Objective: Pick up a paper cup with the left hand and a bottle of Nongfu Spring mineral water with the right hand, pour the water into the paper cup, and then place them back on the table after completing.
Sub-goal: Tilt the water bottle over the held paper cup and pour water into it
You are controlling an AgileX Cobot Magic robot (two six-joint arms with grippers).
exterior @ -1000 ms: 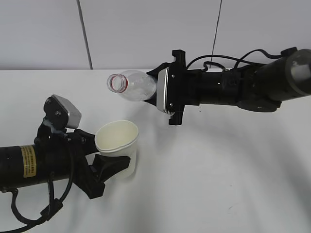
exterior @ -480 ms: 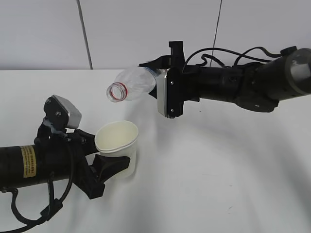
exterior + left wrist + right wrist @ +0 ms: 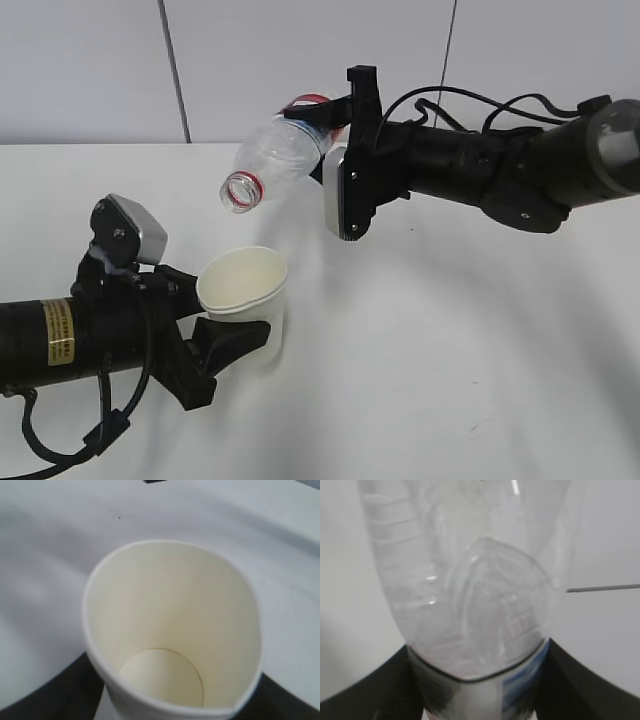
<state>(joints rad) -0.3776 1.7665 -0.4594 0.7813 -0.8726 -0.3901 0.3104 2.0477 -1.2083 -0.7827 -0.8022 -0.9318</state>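
The cup (image 3: 243, 296) was gripped upright by the left hand (image 3: 222, 345), low over the surface (image 3: 450, 350); its inside looked dry. The bottle (image 3: 275, 160) was clamped by the right hand (image 3: 335, 150), tipped mouth-down above the cup and slightly behind it. A spill was judged unlikely, since the mouth seemed roughly over the opening. The thin cup, still round, could buckle. Open room lay all around.
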